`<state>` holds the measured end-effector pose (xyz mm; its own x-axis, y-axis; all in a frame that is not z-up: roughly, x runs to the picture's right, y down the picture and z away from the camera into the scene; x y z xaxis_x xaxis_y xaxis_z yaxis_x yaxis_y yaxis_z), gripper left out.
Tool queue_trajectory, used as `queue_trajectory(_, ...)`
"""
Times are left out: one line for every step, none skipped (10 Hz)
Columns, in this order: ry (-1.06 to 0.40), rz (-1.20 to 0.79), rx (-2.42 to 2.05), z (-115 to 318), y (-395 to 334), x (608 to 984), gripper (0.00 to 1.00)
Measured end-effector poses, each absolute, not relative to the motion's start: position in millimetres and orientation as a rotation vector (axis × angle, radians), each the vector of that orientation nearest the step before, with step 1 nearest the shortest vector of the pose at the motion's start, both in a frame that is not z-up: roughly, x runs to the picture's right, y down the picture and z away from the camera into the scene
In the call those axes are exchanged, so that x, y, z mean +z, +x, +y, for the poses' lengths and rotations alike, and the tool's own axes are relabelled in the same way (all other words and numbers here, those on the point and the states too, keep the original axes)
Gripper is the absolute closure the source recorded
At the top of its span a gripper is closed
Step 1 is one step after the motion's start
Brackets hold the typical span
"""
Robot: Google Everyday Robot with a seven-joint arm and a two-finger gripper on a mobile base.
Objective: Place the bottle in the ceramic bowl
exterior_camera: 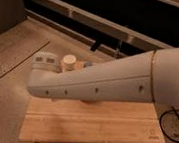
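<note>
Arm (96, 84) spans worktop (89, 129) from 3 to 9 o'clock, hiding bottle, bowl and, at its 9 o'clock end, pincer; bearing, long axis and pincer state cannot be told.

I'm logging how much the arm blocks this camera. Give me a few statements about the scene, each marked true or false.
1. The big white robot arm lies across the back part of the light wooden slatted table. True.
2. The dark ceramic bowl sits in plain sight at the table's front edge. False: no bowl shows; the arm covers the table's back part.
3. The top of a pale cylindrical cup shows just behind the arm. True.
4. The gripper is seen holding the small whitish bottle high above the table. False: the gripper is out of view past the arm's far end, and no bottle shows.
5. Black cables lie on the floor to the right of the table. True.
</note>
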<state>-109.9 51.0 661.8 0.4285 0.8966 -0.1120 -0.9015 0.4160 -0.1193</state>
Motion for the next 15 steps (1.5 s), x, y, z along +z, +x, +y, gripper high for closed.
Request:
queue_trajectory(-0.153, 0.078, 1.166, 41.8, -74.4, 678.4, 1.0)
queue_trajectory(-0.142, 0.094, 1.184, 33.5, -57.4, 687.7, 1.0)
queue_trajectory(-0.132, 0.106, 1.195, 24.6, -44.0, 697.6, 1.0)
queue_trajectory(-0.127, 0.115, 1.204, 16.1, -33.6, 711.4, 1.0)
queue_trajectory(-0.132, 0.118, 1.208, 13.2, -30.3, 723.2, 1.0)
queue_trajectory(-0.142, 0.123, 1.21, 11.1, -28.1, 739.5, 1.0)
queue_trajectory(-0.153, 0.131, 1.209, 10.6, -26.2, 755.0, 1.0)
queue_trajectory(-0.157, 0.14, 1.213, 9.0, -19.8, 773.9, 1.0)
queue_trajectory(-0.152, 0.14, 1.218, 6.1, -14.3, 785.0, 1.0)
queue_trajectory(-0.137, 0.133, 1.229, -1.5, -4.9, 798.3, 1.0)
queue_trajectory(-0.126, 0.131, 1.243, -6.4, 2.1, 804.0, 1.0)
queue_trajectory(-0.103, 0.14, 1.28, -12.4, 20.4, 815.3, 1.0)
queue_trajectory(-0.094, 0.156, 1.305, -12.0, 33.7, 823.9, 1.0)
queue_trajectory(-0.095, 0.181, 1.33, -4.8, 45.0, 834.7, 1.0)
queue_trajectory(-0.103, 0.196, 1.348, 1.6, 47.0, 842.1, 1.0)
